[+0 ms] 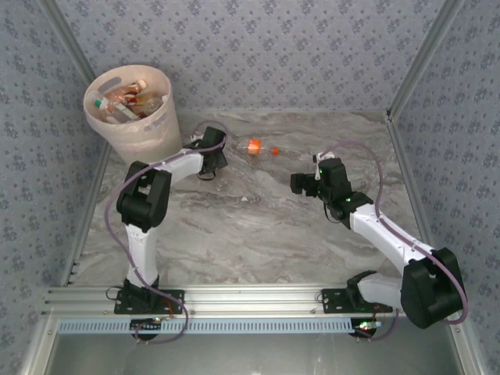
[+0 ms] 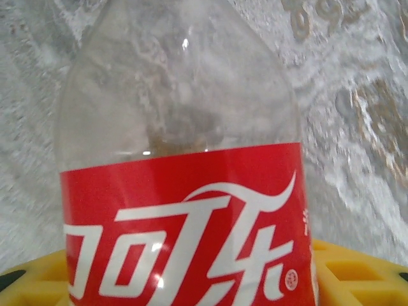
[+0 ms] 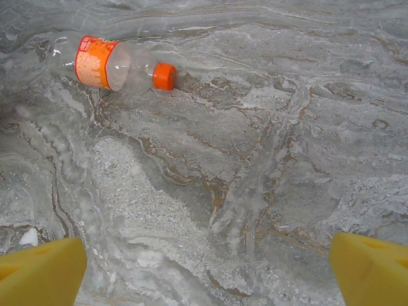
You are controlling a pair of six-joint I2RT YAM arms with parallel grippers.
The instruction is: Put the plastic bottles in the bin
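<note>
A clear plastic bottle (image 2: 185,210) with a red label and white lettering sits between my left gripper's yellow fingers (image 2: 357,271), which press against both its sides. This left gripper (image 1: 212,154) is at the back of the table, just right of the bin (image 1: 160,125). The bin is pale pink-beige and holds several bottles. Another clear bottle (image 1: 262,148) with an orange label and orange cap lies on its side on the marble top, also in the right wrist view (image 3: 111,64). My right gripper (image 1: 301,183) hangs open above bare table (image 3: 207,268), to the right of that bottle.
Patterned walls close in the table at the back and on both sides. An aluminium rail (image 1: 250,301) runs along the near edge between the two arm bases. Open marble surface (image 1: 250,226) lies between the arms.
</note>
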